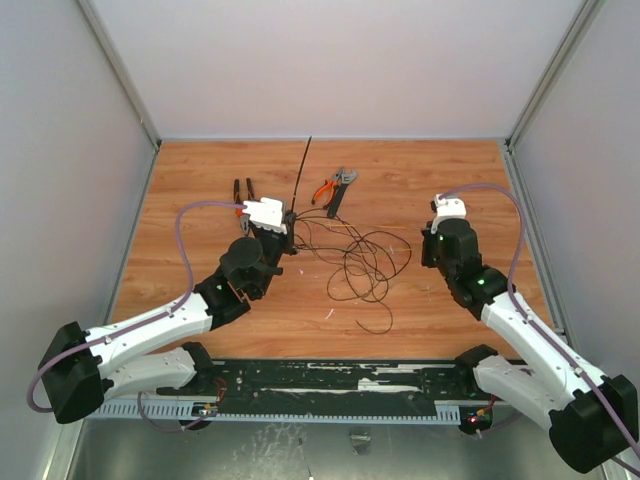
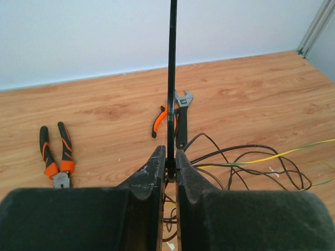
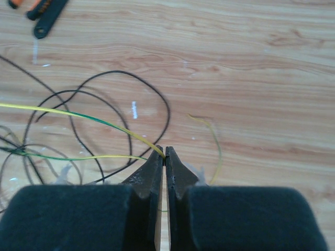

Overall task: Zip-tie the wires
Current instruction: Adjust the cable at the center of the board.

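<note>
Two grips are closed. The left gripper [image 2: 171, 157] pinches the zip tie [image 2: 171, 78] at its lower end, the strip standing upright near the middle of the tabletop [image 1: 450, 170]. The wires [image 1: 360, 265] sprawl mid-table between the arms, and the right gripper [image 3: 165, 154] is closed on their yellow-green strand [image 3: 94, 121].

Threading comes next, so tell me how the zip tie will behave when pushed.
Probably fairly stiff: the zip tie juts straight from the left gripper without drooping. Being so thin, it is likely light and may bow if pushed endways.
</note>
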{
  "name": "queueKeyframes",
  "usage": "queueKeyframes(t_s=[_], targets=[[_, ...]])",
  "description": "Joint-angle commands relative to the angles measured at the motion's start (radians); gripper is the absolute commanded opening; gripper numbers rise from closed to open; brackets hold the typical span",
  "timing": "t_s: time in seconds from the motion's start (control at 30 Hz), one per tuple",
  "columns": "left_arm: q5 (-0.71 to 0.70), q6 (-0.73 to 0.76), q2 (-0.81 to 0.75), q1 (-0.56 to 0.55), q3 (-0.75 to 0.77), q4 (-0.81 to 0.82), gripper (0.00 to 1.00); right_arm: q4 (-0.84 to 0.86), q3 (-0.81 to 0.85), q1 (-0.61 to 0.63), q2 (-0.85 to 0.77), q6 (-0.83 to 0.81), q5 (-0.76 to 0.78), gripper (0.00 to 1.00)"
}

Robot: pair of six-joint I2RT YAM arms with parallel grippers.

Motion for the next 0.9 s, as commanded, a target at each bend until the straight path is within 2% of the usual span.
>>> queueKeyframes(t_s=[0.0,0.27,0.5,0.87], targets=[[-0.021,0.010,-0.020,0.010,-0.010,0.026,0.00,-0.040,0.037,-0.013,0.011,0.001,0.167,0.00],[-0.018,0.010,-0.019,0.013,-0.007,0.030,0.00,-0.023,0.030,-0.014,0.004,0.011,0.186,0.00],[-0.016,0.010,-0.019,0.013,-0.007,0.032,0.00,0.025,0.012,-0.015,-0.003,0.021,0.082,0.00],[-0.016,0.010,-0.019,0.017,-0.012,0.027,0.00,0.021,0.005,-0.020,0.001,0.019,0.070,0.00]])
